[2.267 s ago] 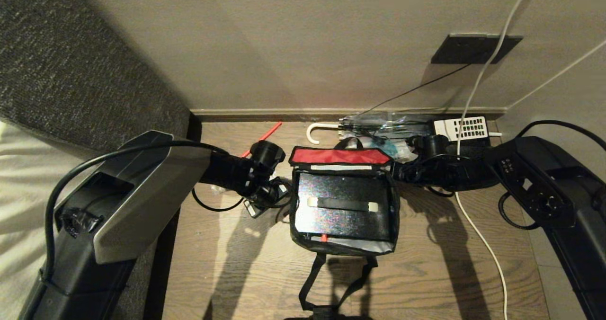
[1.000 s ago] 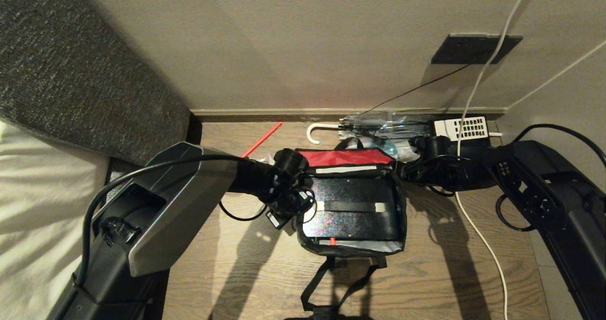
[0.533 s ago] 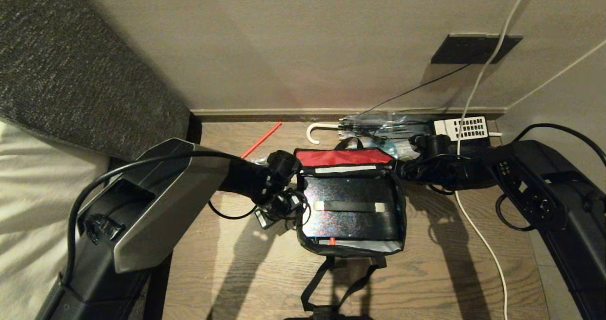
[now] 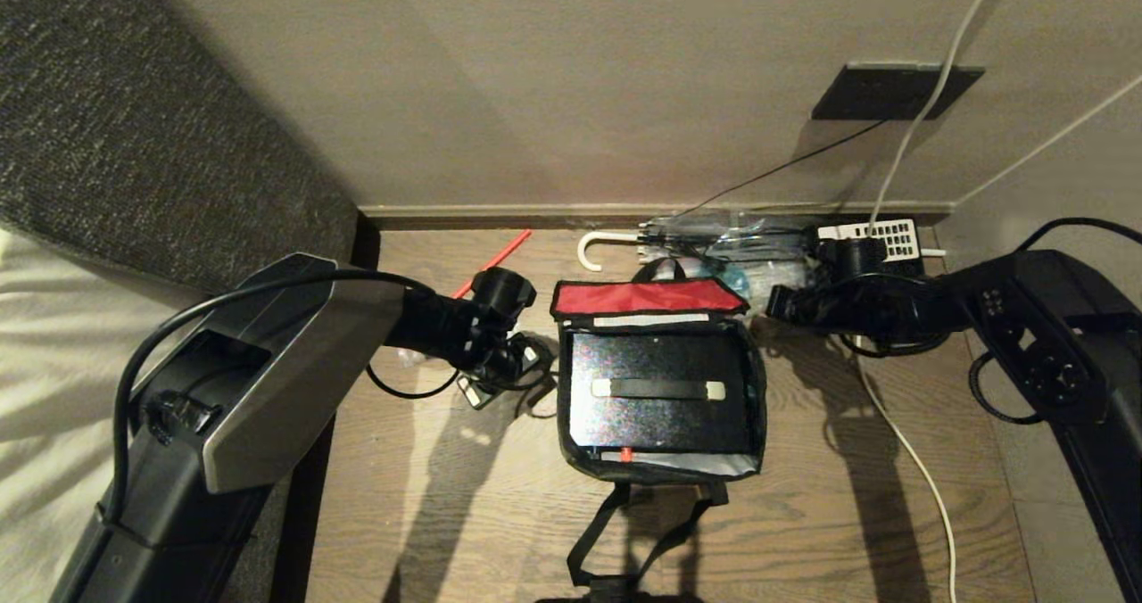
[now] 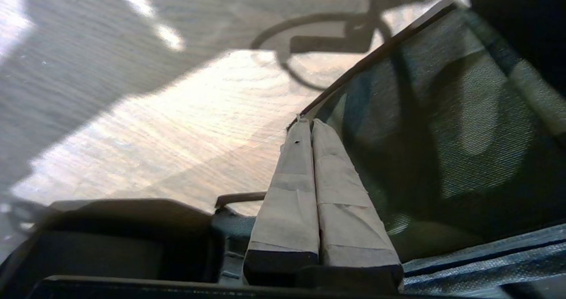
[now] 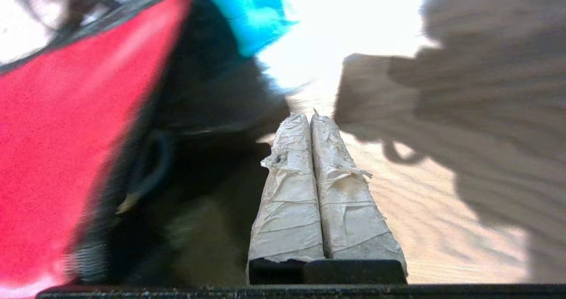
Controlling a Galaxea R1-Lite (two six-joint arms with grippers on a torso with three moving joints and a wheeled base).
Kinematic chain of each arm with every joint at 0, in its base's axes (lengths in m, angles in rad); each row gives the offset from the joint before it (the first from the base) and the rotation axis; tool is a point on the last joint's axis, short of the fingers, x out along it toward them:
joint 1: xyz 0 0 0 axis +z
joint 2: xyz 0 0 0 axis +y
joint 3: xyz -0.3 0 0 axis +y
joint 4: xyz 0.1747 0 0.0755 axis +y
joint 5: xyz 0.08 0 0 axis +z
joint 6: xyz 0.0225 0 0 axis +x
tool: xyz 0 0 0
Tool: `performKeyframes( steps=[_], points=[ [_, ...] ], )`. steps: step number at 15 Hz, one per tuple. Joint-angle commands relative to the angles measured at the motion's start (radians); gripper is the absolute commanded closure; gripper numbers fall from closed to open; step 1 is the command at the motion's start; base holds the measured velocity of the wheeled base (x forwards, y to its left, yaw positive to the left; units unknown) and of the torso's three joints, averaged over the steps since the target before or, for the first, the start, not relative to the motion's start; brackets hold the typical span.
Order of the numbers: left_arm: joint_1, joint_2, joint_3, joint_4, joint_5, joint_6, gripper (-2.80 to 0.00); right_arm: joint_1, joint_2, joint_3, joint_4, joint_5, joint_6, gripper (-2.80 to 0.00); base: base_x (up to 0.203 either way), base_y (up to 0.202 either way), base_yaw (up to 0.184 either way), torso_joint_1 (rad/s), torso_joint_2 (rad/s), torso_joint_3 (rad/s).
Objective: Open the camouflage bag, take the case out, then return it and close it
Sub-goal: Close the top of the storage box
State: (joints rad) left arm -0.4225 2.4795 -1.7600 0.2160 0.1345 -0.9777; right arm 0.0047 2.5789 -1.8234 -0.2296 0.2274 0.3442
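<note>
- Nearest the robot, a black strap loop [image 4: 624, 532] trailed from the front edge of the camouflage bag [image 4: 754, 389] across the wooden floor [image 4: 803, 514].
- The camouflage bag lay flat on the floor in the middle of the head view, its top open, and the case [image 4: 656, 389] sat inside it, face up, with its strap handle running crosswise and its small red latch toward the near edge.
- The left tool [image 5: 309, 124] was low beside the bag's left side, its taped fingers [image 5: 292, 193] pressed together with nothing between them; in the left wrist view the tips sat right at the bag's dark trim, though contact could not be told.
- In the head view the left tool [image 4: 508, 367] stood apart from the case, with the bag's wall between them.
- The bag's red-lined flap [image 4: 642, 297] lay folded back on the far side, toward the wall.
- The right tool [image 6: 309, 117] was near the bag's far right corner, just beside the flap, its wrapped fingers [image 6: 292, 193] also shut on nothing; the red lining filled one side of the right wrist view.
- In the head view the right tool [image 4: 774, 304] sat clear of the case.
- Farther back, against the skirting, lay a folded umbrella [image 4: 678, 233] with a pale hooked handle, a telephone [image 4: 879, 239] with a white keypad, a red stick [image 4: 495, 260], and a white cable [image 4: 901, 447] running over the floor.
</note>
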Motion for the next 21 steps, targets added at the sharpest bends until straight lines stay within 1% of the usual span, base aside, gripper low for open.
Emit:
performKeyframes(
  steps=[1, 3, 6, 7, 9, 10, 13, 14, 15, 16, 18, 19, 21],
  points=[
    [0.013, 0.021, -0.023, -0.043, 0.0, -0.019, 0.0, -0.014, -0.017, -0.002, 0.013, 0.001, 0.048, 0.0, 0.0, 0.0, 0.0, 0.0, 0.0, 0.0],
    [0.016, 0.045, -0.056, -0.077, -0.003, -0.04, 0.0, -0.023, -0.036, 0.002, 0.016, -0.003, 0.151, 0.0, 0.0, 0.0, 0.0, 0.0, 0.0, 0.0],
    [0.018, 0.096, -0.14, -0.082, 0.002, -0.067, 0.0, -0.025, 0.002, -0.028, 0.01, -0.002, 0.167, 0.0, 0.0, 0.0, 0.0, 0.0, 0.0, 0.0],
    [0.019, 0.116, -0.165, -0.087, 0.007, -0.081, 0.0, -0.024, 0.006, -0.034, 0.011, -0.002, 0.2, 0.0, 0.0, 0.0, 0.0, 0.0, 0.0, 0.0],
    [0.019, 0.135, -0.166, -0.171, 0.008, -0.098, 0.0, -0.018, 0.01, -0.051, 0.014, -0.001, 0.283, 0.0, 0.0, 0.0, 0.0, 0.0, 0.0, 0.0],
    [0.026, 0.141, -0.166, -0.223, 0.015, -0.108, 0.0, -0.012, 0.023, -0.07, 0.016, 0.0, 0.298, 0.0, 0.0, 0.0, 0.0, 0.0, 0.0, 0.0],
    [0.034, 0.127, -0.167, -0.307, 0.021, -0.114, 0.0, 0.001, 0.03, -0.095, 0.015, 0.008, 0.308, 0.0, 0.0, 0.0, 0.0, 0.0, 0.0, 0.0],
    [0.035, 0.121, -0.168, -0.35, 0.03, -0.114, 0.0, 0.005, 0.028, -0.098, 0.016, 0.01, 0.327, 0.0, 0.0, 0.0, 0.0, 0.0, 0.0, 0.0],
    [0.035, 0.109, -0.168, -0.37, 0.032, -0.114, 0.0, 0.013, 0.029, -0.101, 0.013, 0.012, 0.354, 0.0, 0.0, 0.0, 0.0, 0.0, 0.0, 0.0],
    [0.033, 0.105, -0.17, -0.373, 0.03, -0.121, 0.0, 0.022, 0.03, -0.108, 0.013, 0.013, 0.37, 0.0, 0.0, 0.0, 0.0, 0.0, 0.0, 0.0],
    [0.03, 0.108, -0.17, -0.39, 0.022, -0.172, 0.0, 0.036, 0.037, -0.109, 0.007, 0.012, 0.389, 0.0, 0.0, 0.0, 0.0, 0.0, 0.0, 0.0],
    [0.03, 0.11, -0.17, -0.392, 0.022, -0.183, 0.0, 0.041, 0.038, -0.11, 0.006, 0.013, 0.389, 0.0, 0.0, 0.0, 0.0, 0.0, 0.0, 0.0],
    [0.027, 0.115, -0.17, -0.4, 0.019, -0.185, 0.0, 0.049, 0.04, -0.11, 0.003, 0.013, 0.388, 0.0, 0.0, 0.0, 0.0, 0.0, 0.0, 0.0]
  ],
)
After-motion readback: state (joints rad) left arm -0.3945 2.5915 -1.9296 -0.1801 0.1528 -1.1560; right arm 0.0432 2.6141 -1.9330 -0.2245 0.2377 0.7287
